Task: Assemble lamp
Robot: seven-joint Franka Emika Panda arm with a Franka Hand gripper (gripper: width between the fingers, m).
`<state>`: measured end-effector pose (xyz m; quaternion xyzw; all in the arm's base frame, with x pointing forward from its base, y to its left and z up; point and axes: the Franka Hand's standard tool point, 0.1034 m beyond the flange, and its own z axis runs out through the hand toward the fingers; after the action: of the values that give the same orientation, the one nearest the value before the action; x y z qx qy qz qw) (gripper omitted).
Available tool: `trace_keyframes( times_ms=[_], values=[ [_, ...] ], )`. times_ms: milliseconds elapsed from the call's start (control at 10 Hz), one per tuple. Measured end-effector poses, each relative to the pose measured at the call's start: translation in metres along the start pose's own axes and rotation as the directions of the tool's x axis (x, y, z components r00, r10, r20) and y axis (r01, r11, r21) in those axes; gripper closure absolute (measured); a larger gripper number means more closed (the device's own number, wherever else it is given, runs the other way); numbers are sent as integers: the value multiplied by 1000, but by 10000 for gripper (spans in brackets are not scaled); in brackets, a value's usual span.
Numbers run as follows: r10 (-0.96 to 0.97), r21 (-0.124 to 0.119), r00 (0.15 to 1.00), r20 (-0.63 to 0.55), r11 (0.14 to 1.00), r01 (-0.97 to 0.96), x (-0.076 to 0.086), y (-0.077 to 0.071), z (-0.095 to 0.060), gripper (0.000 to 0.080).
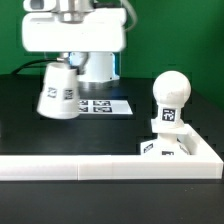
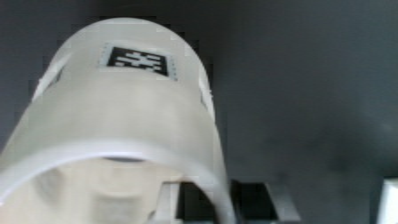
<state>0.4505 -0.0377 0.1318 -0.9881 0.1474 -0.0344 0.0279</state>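
White plastic, hollow and thin-walled: the shade (image 1: pixel 57 90) should be light and stiff but slick, best pinched across its wall at one rim, not squeezed hard. It sits at centre-left of the exterior view, tilted, under my gripper (image 1: pixel 62 62); it is lifted clear of the table (image 1: pixel 110 135). From the wrist view the shade (image 2: pixel 125 120) fills the left half of the frame and my fingers (image 2: pixel 178 198) seem clenched on its rim. My arm hangs from the upper left, wrist pointing down. The bulb (image 1: pixel 169 98) stands on the base (image 1: pixel 165 148) at lower right, well apart from the shade.
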Motion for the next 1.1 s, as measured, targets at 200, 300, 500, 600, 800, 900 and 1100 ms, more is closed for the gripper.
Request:
trace_keyframes(
  times_ms=[200,300,500,600,800,900,1100],
  values=[
    [63,-1,998,-6,998,-63,21,-24,-24,753],
    [59,-26,998,-2,998,-59,30,-31,-33,753],
    [52,-25,999,-5,998,-52,31,-31,-31,753],
    [52,-26,999,-4,998,-52,31,-31,-31,753],
    [55,-25,998,-3,998,-55,30,-32,-31,753],
    [65,-17,998,6,998,-65,30,-49,-40,753],
    [93,14,996,7,996,-93,40,-96,-62,753]
  ],
)
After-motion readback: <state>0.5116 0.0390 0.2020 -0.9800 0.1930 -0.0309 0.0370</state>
